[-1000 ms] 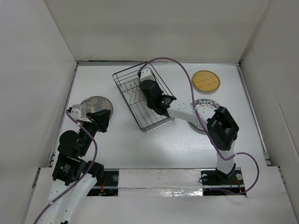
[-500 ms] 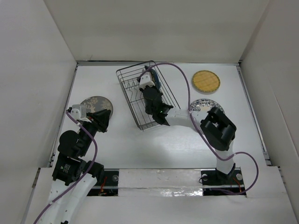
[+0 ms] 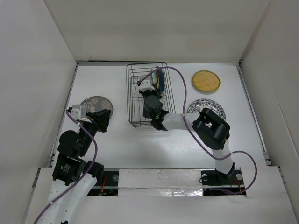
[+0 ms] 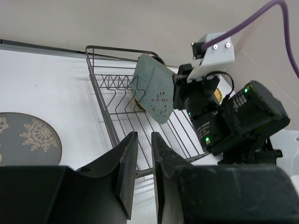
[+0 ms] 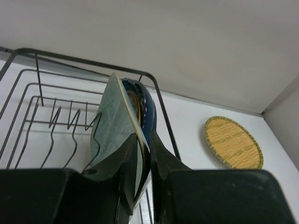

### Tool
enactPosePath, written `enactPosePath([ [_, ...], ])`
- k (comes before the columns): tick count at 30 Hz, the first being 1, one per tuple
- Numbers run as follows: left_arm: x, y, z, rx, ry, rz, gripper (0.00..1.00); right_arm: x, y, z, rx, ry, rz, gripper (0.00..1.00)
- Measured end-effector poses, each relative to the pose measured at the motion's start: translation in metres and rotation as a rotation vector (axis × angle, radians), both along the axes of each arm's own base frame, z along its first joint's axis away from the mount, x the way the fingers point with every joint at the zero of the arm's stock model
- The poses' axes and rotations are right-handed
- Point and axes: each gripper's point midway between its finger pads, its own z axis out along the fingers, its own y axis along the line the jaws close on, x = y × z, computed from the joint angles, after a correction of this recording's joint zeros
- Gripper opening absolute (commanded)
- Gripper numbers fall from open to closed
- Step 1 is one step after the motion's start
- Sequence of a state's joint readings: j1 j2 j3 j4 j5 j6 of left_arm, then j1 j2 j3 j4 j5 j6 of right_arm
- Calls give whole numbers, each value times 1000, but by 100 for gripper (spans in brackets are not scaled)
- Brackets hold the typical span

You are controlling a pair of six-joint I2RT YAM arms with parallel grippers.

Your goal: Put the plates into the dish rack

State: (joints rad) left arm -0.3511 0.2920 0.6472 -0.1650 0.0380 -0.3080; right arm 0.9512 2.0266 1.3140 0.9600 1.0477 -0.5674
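Plates stand on edge at the far right of the dish rack (image 3: 139, 102), which sits on the white tabletop (image 3: 117, 140) toward the far side, roughly midway between the two arms. The nearest of them in the right wrist view is the green glass plate (image 5: 112, 123), tilted and leaning back toward the dark blue plate (image 5: 145, 105) behind it. A yellow rim (image 5: 134, 100) shows between the two.

The right end effector (image 5: 142, 137) is pinched on the lower edge of the green glass plate, one finger on each face, with the jaws only as far apart as the plate is thick. The right arm reaches across the near right side of the rack to get there. The upright wires on the rack's left side hold nothing.

Three dishes lie flat on the tabletop. The yellow plate (image 3: 206, 81) is far right, well apart from the rack. The patterned plate (image 3: 208, 105) is nearer, partly under the right arm. The grey plate (image 3: 93, 103) with pale snowflake-like marks is left of the rack.

The left end effector (image 4: 144, 137) is by the near right edge of the grey plate. Its jaws are almost together with a narrow gap and nothing between them. Whether it touches the plate I cannot tell.
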Motion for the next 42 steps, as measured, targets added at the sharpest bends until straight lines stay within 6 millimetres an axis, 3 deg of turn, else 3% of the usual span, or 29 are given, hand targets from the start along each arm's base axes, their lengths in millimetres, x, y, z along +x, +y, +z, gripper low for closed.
enactPosePath([
  [6, -1, -1, 0, 0, -1, -9, 16, -25, 3, -49, 9, 83, 21, 0],
  [8, -1, -2, 0, -1, -1, -14, 18, -30, 0, -55, 26, 125, 30, 0],
  [16, 11, -13, -16, 16, 76, -48, 21, -50, -12, -44, 134, 314, 130, 2],
  [18, 14, -16, -22, 24, 100, -54, 22, -53, -17, -42, 158, 373, 166, 13],
  [19, 14, -16, -23, 24, 107, -57, 23, -53, -20, -42, 169, 408, 187, 29],
  [23, 13, -17, -22, 21, 102, -63, 24, -52, -23, -44, 218, 542, 267, 49],
  [28, 12, -17, -22, 22, 100, -65, 25, -52, -26, -38, 198, 662, 318, 53],
  [37, 8, -18, -16, 15, 78, -79, 25, -38, -9, -15, 151, 741, 367, 56],
  [42, 4, -18, -12, 10, 61, -87, 25, -22, -4, -39, 79, 796, 302, 50],
])
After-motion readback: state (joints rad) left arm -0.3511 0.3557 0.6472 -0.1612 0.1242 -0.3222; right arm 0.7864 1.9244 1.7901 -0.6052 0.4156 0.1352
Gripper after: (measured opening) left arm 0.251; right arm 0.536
